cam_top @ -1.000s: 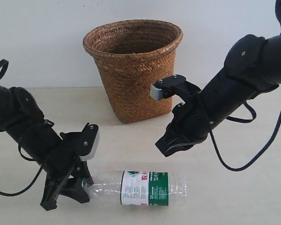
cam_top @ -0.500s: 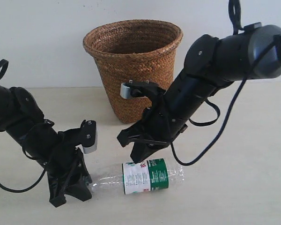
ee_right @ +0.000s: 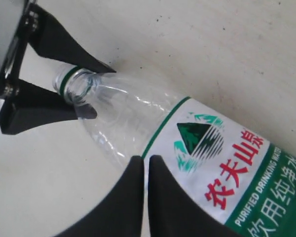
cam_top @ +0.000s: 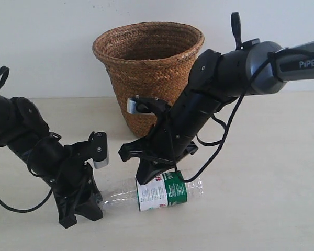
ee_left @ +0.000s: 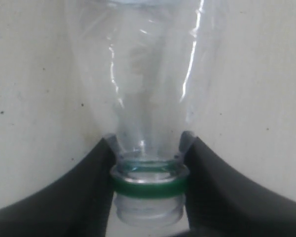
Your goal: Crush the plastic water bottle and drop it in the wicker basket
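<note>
I read the exterior view as a clock face. The wicker basket (cam_top: 146, 89) stands upright at 12 o'clock. It is brown, coarsely woven, with a round flared rim and walls that taper downward.

The plastic water bottle (cam_top: 162, 191) lies on its side on the pale, matte counter (cam_top: 272, 198), at 6 o'clock from the basket and apart from it. Its neck points toward 8 o'clock. The body is clear, thin and glossy, with ribbing near the base. The mouth is open above a green ring (ee_left: 149, 186). A green-and-white label (ee_right: 207, 143) with red characters wraps the middle.

The left tool (cam_top: 97, 203) is clamped on the bottle's neck. In its wrist view, the black wedge-shaped fingers (ee_left: 84, 187) press in from both sides just at the ring.

The right tool (cam_top: 146, 178) comes down from 2 o'clock. Its two tapered black fingers lie together with only a thin slit between them. Their tips sit over the label edge nearest the shoulder. I cannot tell whether they press on the plastic.
</note>
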`<action>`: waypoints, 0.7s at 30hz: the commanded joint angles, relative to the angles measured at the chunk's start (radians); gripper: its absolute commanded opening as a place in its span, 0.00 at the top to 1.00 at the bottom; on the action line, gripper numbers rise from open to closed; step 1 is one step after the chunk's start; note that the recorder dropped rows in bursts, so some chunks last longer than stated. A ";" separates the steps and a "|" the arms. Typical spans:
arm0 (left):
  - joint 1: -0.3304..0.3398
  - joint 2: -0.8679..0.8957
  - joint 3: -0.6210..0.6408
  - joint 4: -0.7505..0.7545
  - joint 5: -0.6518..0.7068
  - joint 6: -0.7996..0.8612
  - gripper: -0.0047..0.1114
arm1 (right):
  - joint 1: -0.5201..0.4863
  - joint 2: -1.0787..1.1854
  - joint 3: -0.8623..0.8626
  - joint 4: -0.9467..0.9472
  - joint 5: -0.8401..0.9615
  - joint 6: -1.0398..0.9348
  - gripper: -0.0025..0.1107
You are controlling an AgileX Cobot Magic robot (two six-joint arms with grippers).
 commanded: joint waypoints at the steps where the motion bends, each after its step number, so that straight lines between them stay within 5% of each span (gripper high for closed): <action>1: -0.007 0.000 -0.007 -0.007 -0.001 0.000 0.92 | 0.002 0.040 -0.022 0.002 0.000 0.000 0.98; 12: -0.007 0.000 -0.007 -0.007 -0.001 0.000 0.92 | -0.002 0.198 -0.050 -0.078 0.034 0.024 0.98; 21: -0.005 0.002 -0.007 -0.014 -0.001 0.000 0.92 | -0.002 0.373 -0.245 -0.207 0.171 0.130 0.98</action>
